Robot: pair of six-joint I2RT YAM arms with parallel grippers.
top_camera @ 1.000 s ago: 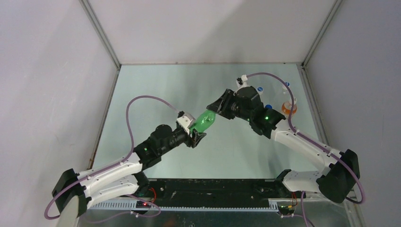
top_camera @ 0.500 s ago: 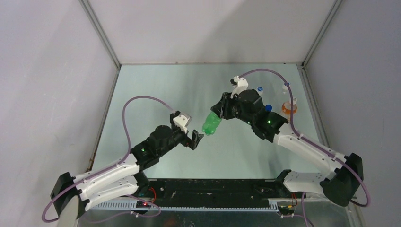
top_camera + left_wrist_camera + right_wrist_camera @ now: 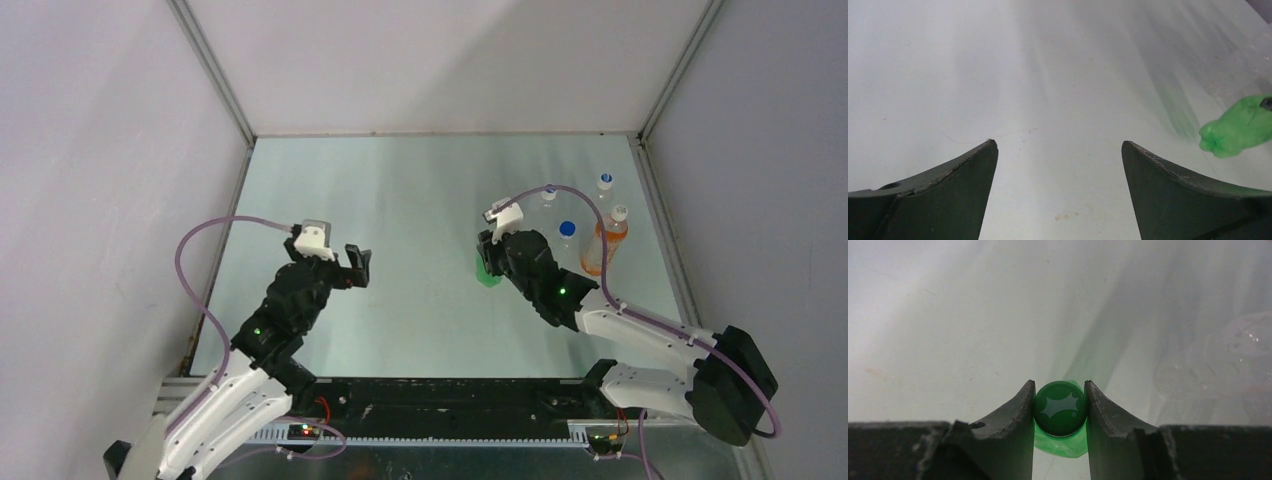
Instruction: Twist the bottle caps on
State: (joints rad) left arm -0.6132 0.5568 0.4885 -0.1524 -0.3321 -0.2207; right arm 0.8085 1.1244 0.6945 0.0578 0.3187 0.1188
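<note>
Top view: the left gripper (image 3: pixel 358 267) stands wide open and empty at centre left. The right gripper (image 3: pixel 487 258) bears down on the green plastic bottle (image 3: pixel 487 276) right of centre, while a solid blue round cap (image 3: pixel 567 228) sits at upper right. Left wrist view: the bottle (image 3: pixel 1238 127) shows at the right edge. Right wrist view: narrowed jaws pinch the round green plastic screw cap (image 3: pixel 1060 407) — the bottle just beneath.

right gripper (image 3: pixel 1060 392) and green cap (image 3: pixel 1060 409) hide most of the green bottle (image 3: pixel 1064 446).
</note>
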